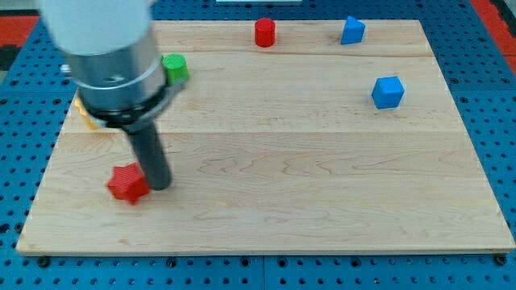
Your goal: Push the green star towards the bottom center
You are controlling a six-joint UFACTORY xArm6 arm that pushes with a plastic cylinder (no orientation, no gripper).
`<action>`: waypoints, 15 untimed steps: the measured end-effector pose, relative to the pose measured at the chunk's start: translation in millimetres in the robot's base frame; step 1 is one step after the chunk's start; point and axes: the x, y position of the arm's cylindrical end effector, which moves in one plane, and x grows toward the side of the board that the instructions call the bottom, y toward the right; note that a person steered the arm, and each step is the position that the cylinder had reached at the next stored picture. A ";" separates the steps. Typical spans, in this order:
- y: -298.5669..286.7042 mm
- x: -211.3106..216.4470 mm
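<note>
A green block [175, 67] shows at the view's upper left, partly hidden behind my arm's grey body [113, 56]; its shape cannot be made out. My dark rod comes down to my tip [159, 184] at the view's lower left, well below the green block. The tip sits right beside a red star [127, 184], on its right side, touching or nearly touching it.
A red cylinder [264, 32] stands at the view's top centre. A blue block [352, 31] is at the top right and a blue cube [388, 92] lies below it. A yellow-orange block [85, 116] peeks out left of the arm. The wooden board [322, 177] lies on a blue pegboard.
</note>
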 end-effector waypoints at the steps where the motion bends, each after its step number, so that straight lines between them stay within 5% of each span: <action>1: -47.5 0.1; 2: -89.5 0.1; 3: -54.5 -22.6; 5: -33.8 -133.0; 6: -45.3 -130.4; 9: -52.1 -229.6; 11: 64.9 -207.3; 14: 64.9 -213.3; 15: 63.7 -143.6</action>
